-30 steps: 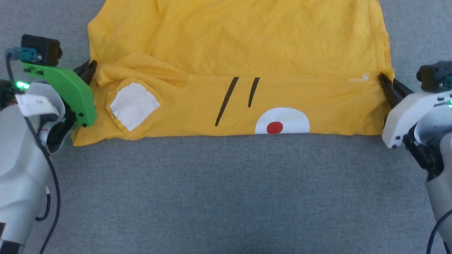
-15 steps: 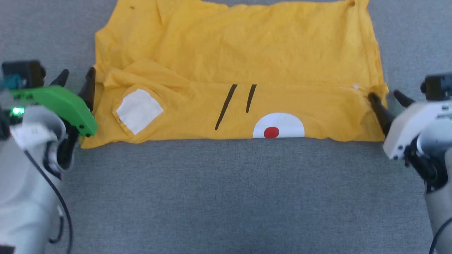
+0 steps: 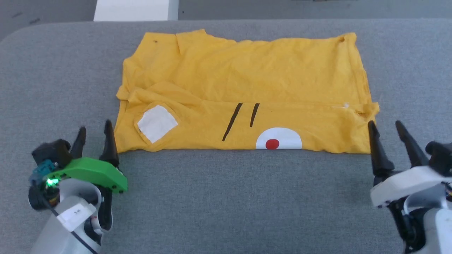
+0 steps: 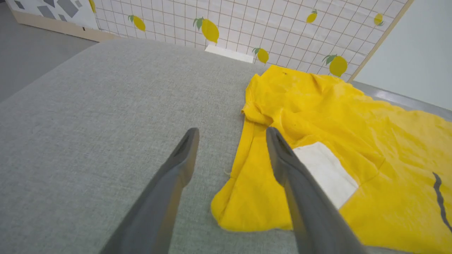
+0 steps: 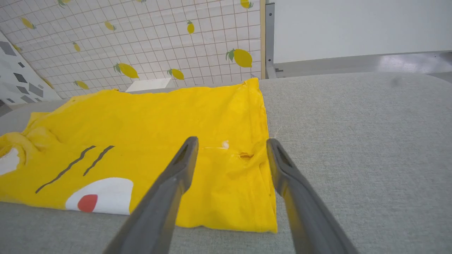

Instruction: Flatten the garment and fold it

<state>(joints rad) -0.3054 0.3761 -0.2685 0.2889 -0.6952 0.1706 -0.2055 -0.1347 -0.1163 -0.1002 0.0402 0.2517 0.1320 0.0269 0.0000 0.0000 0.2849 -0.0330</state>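
The garment [image 3: 247,77] is a bright yellow T-shirt lying on the grey table [image 3: 226,197], its near part folded back so that two black lines [image 3: 243,118], a white circle with a red dot [image 3: 273,143] and a white patch [image 3: 157,122] face up. My left gripper [image 3: 94,134] stands open just off the shirt's near left corner, holding nothing. At the near right corner my right gripper [image 3: 385,128] is open and empty too. The left wrist view shows the garment [image 4: 339,141] past the right finger [image 4: 282,158]. In the right wrist view the garment [image 5: 141,123] lies beyond the open fingers [image 5: 183,158].
A white box [image 3: 136,10] stands beyond the table's far edge. A tiled wall with lemon prints [image 5: 141,42] rises behind the table. Bare grey cloth surface stretches between the shirt and me and on both sides.
Both grippers have opened, let go of the folded edge's ends and drawn back toward me. The head camera has pulled back and now takes in the whole shirt.
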